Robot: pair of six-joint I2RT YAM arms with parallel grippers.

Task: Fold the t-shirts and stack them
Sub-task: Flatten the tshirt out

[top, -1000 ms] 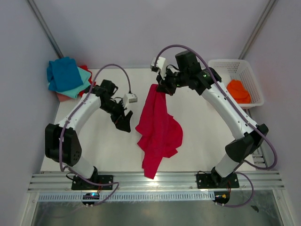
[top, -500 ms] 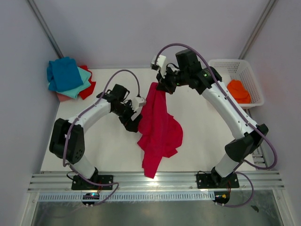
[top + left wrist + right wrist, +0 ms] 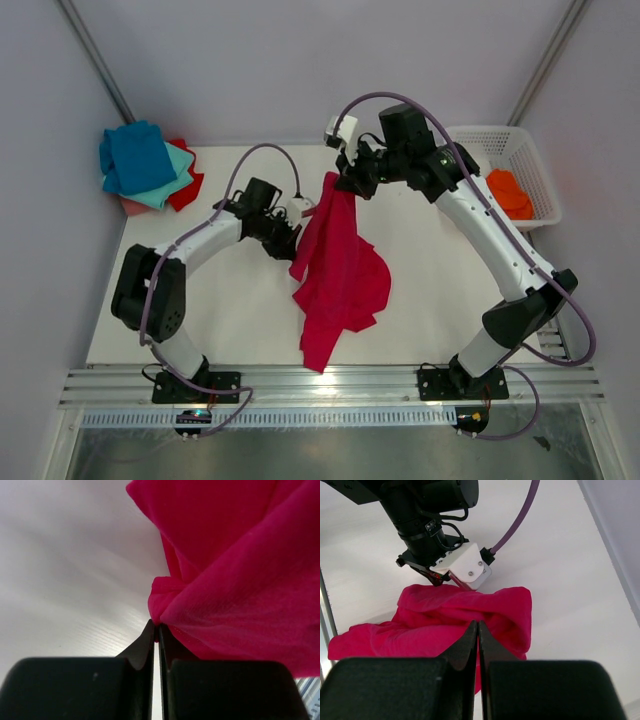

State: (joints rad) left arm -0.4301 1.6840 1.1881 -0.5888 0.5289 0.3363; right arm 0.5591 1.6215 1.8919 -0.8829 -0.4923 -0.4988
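Approx halfway. Pinching unfolded crimson tee (image 3: pixel 340 270) up top w/ R gripper (image 3: pixel 340 183), side edge w/ L gripper (image 3: pixel 295 235). Looks done: pile (image 3: pixel 145 165) far left. Pending: orange tee (image 3: pixel 507 193) in basket (image 3: pixel 520 140).

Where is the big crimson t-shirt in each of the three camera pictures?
Top external: the crimson t-shirt drapes down the centre, between the two arms.
Left wrist: the crimson t-shirt fills the upper right.
Right wrist: the crimson t-shirt lies across the middle, mostly left of centre.
Shared landmark: the left gripper pinching the shirt's edge shows in all three views.
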